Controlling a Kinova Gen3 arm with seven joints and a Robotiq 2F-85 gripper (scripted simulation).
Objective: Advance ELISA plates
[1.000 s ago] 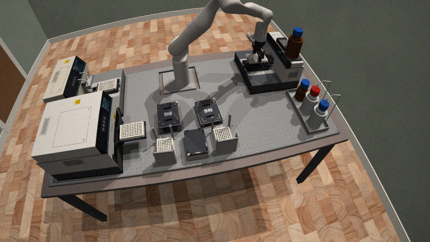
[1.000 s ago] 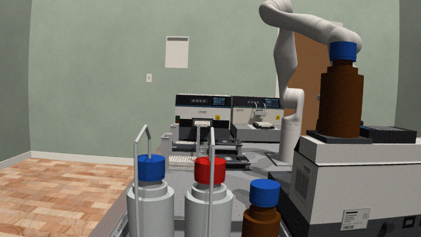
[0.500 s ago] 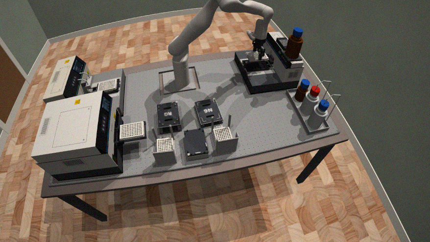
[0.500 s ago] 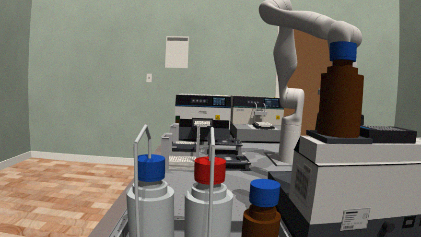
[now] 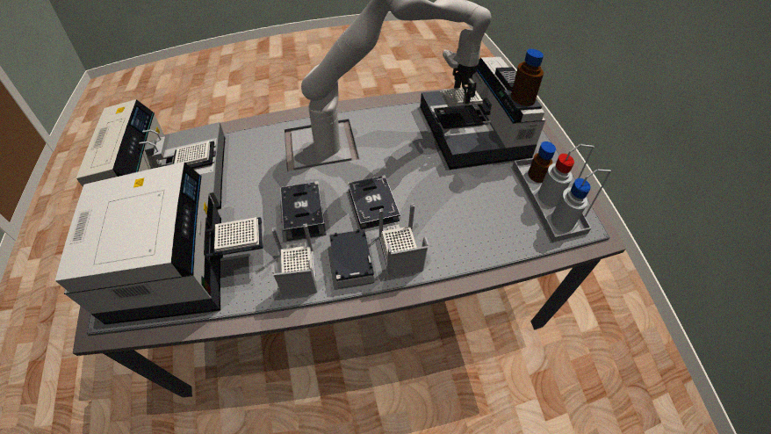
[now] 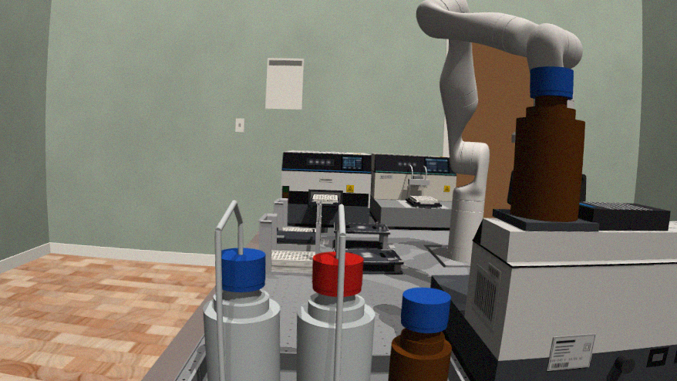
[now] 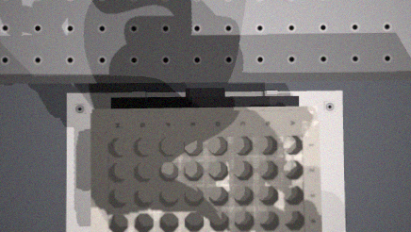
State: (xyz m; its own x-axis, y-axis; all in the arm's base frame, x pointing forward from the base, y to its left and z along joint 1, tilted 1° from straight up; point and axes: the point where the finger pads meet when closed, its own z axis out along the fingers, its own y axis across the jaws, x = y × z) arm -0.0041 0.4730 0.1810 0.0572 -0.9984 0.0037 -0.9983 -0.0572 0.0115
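Observation:
My gripper [image 5: 464,89] is at the DISPENSER [image 5: 474,129] at the back right and is shut on plate R83 [image 5: 457,96], holding it flat a little above the dispenser's empty black nest [image 5: 459,116]. In the wrist view the plate [image 7: 203,174] fills the lower half, with the white nest plate [image 7: 332,156] beneath it; my fingers are out of that view. The SHAKER [image 5: 350,257] at the front, between the two racks, is empty. One plate lies on the READER drawer [image 5: 235,234] and another on the WASHER [image 5: 192,152].
The two stack racks [image 5: 295,261] [image 5: 399,242] each show a plate on top. Nests RG [image 5: 301,211] and N6 [image 5: 375,204] are empty. A brown bottle [image 5: 527,78] stands on the dispenser housing just right of my gripper. A bottle tray [image 5: 560,189] is at the right edge.

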